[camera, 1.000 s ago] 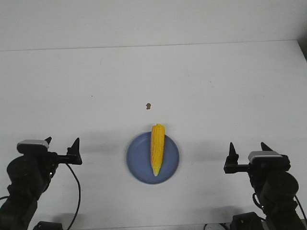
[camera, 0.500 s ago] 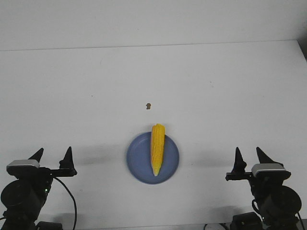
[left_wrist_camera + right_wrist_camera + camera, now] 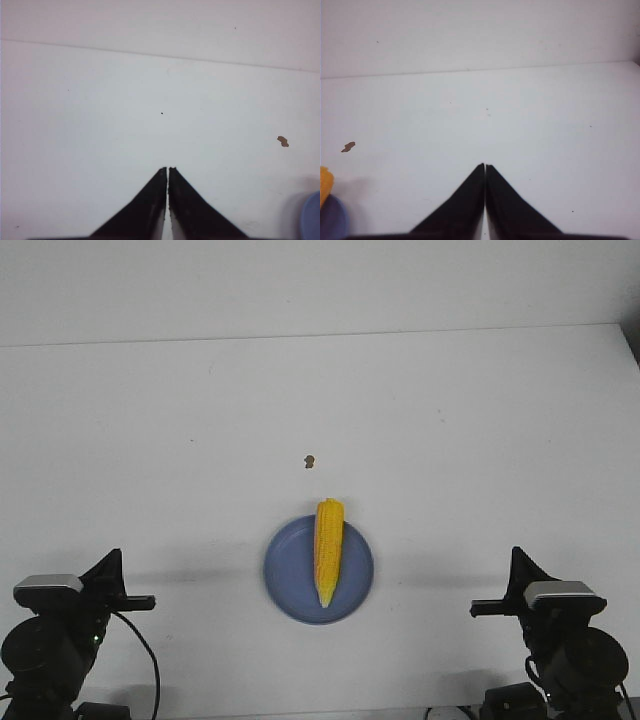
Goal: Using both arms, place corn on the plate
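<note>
The yellow-orange corn (image 3: 327, 550) lies on the round periwinkle-blue plate (image 3: 290, 575) at the table's front middle, its pointed end toward me and its blunt end over the far rim. My left gripper (image 3: 115, 558) is shut and empty at the front left, well apart from the plate. My right gripper (image 3: 517, 557) is shut and empty at the front right. In the left wrist view the gripper (image 3: 168, 170) has its fingers together, and the plate's edge (image 3: 313, 215) shows. In the right wrist view the gripper (image 3: 485, 166) is shut; the corn (image 3: 324, 185) and plate (image 3: 332, 220) show at the edge.
A small brown crumb (image 3: 309, 461) lies on the white table beyond the plate; it also shows in the left wrist view (image 3: 283, 141) and the right wrist view (image 3: 348, 146). The table's far edge (image 3: 320, 336) meets a white wall.
Both grippers have drawn back toward the front corners and closed from open to shut. The corn and plate have not moved.
</note>
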